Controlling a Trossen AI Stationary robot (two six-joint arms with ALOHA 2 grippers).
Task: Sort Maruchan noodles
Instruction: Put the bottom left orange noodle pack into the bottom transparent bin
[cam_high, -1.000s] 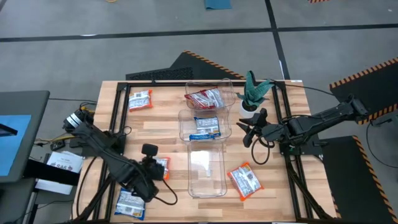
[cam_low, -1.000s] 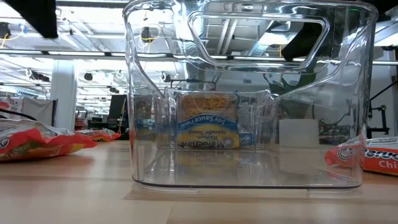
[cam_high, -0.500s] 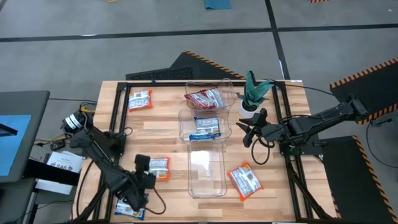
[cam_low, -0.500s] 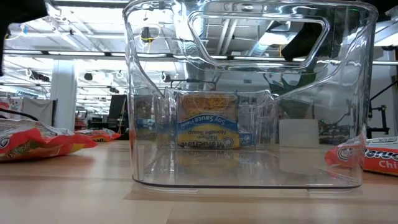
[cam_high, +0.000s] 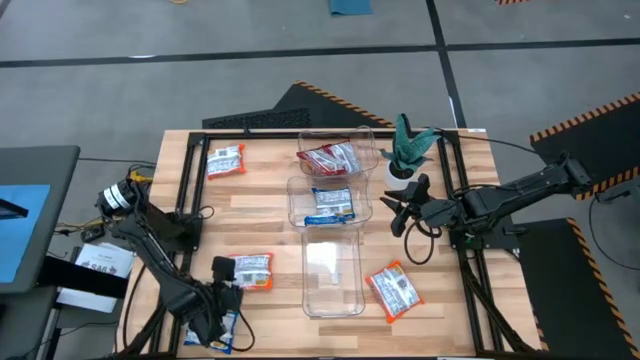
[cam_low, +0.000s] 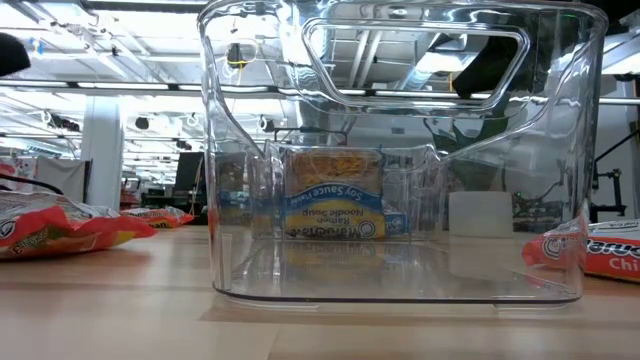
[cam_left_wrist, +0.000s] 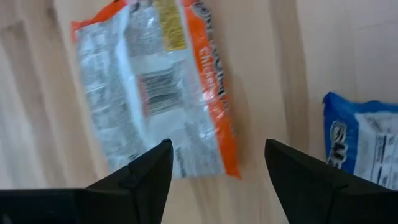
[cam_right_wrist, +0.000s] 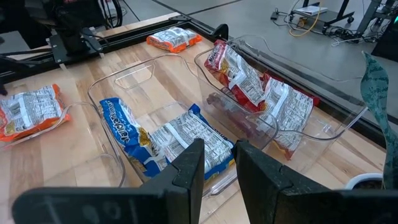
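The left end effector (cam_left_wrist: 214, 168) hangs partly open and empty over an orange noodle packet (cam_left_wrist: 155, 87) (lying flat on the worktop (cam_high: 260, 210)), a blue packet (cam_left_wrist: 367, 146) at its three o'clock.

The right end effector (cam_right_wrist: 217, 165), slightly open, holds nothing.

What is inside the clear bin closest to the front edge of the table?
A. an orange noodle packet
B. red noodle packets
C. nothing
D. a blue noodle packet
C: the nearest clear bin shows only bare wood through it, while the blue packet and red packets sit in the other two bins.
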